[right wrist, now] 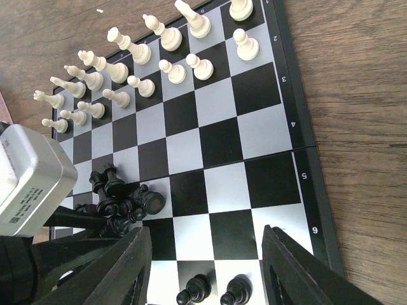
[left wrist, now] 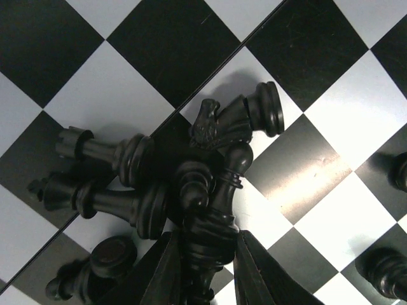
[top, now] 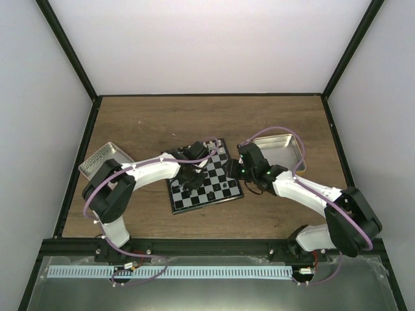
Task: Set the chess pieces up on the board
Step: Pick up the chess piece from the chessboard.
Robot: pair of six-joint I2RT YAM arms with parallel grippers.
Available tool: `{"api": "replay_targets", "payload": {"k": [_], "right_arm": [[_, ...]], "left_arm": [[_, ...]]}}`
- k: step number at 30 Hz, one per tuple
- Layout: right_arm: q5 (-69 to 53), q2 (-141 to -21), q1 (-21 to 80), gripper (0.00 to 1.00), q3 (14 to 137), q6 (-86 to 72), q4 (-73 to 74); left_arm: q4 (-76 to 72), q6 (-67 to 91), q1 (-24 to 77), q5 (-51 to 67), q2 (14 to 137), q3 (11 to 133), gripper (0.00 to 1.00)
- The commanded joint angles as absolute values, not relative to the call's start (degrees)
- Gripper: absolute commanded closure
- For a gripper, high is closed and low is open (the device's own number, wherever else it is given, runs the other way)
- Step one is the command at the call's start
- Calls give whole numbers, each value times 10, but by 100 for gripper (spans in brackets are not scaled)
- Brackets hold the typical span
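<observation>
The board [top: 214, 189] lies mid-table; it also shows in the right wrist view [right wrist: 216, 133]. A heap of black chess pieces [left wrist: 159, 184] lies toppled on it, seen also in the right wrist view [right wrist: 124, 200]. My left gripper [left wrist: 206, 270] is down on the heap, shut on a black bishop [left wrist: 216, 216] at its base. My right gripper [right wrist: 206, 273] is open and empty above the board's near right part, over two standing black pawns [right wrist: 216, 289]. White pieces [right wrist: 140, 63] stand in two rows on the far side.
An open metal tin [top: 280, 149] sits right of the board, behind my right arm. Another tin [top: 102, 159] lies at the left table edge. Black frame posts rim the table.
</observation>
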State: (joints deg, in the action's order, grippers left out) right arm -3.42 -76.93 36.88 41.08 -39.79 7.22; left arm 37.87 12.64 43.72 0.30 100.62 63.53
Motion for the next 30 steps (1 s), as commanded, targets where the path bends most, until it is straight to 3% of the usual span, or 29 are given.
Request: {"api": "replay_targets", "payload": {"k": [1,7,15,22,26,30], "right_arm": [[-33,-762,364,51,410,-402,69],[-37,-754,364,50,407,-398,66],[-74,-727,364,50,397,-382,45],[-224,-682,358,48,401,-305,0],[-276,-645,337,36,409,-317,-7],[-326,-618,303,32,405,-351,-24]], "left_arm": [[361,115,439,13,1019,629,76],[356,105,439,30,1001,624,85],[365,100,439,57,941,612,87],[324,93,439,124,854,604,87],[299,76,438,152,824,600,87],[240,54,439,201,779,574,86]]}}
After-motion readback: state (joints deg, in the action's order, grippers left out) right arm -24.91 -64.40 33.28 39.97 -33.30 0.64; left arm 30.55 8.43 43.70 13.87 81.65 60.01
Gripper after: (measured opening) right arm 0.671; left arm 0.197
